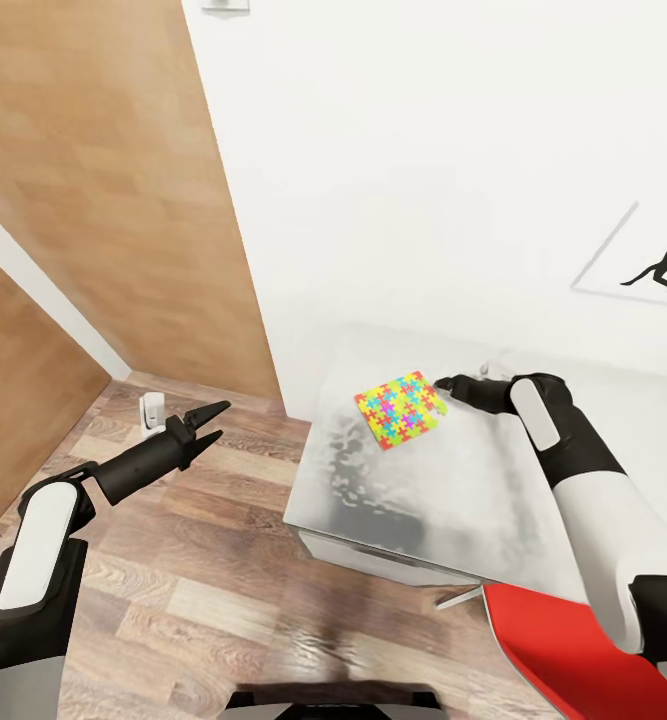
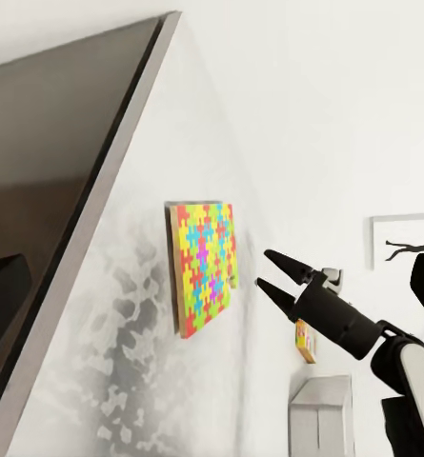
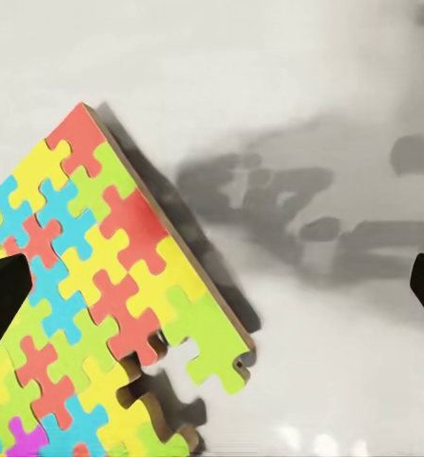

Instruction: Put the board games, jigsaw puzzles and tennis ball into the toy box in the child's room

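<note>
A jigsaw puzzle (image 1: 400, 408) of yellow, green, blue and red pieces lies near the far left corner of the pale table (image 1: 423, 500). My right gripper (image 1: 443, 386) hovers open just beside the puzzle's right edge, not touching it. In the right wrist view the puzzle (image 3: 97, 314) lies between the dark fingertips (image 3: 2, 295), nearer to one of them. The left wrist view shows the same puzzle (image 2: 205, 267), the open right gripper (image 2: 273, 276), a second small colourful puzzle (image 2: 307, 340) farther along the table, and the light grey toy box (image 2: 321, 414). My left gripper (image 1: 216, 420) is open and empty over the floor, left of the table.
A red chair seat (image 1: 563, 650) sits at the table's near right corner. White wall runs behind the table, with a black silhouette picture (image 1: 658, 265) on it. A wooden door panel (image 1: 123, 200) stands at the left over wood-plank floor (image 1: 203, 560).
</note>
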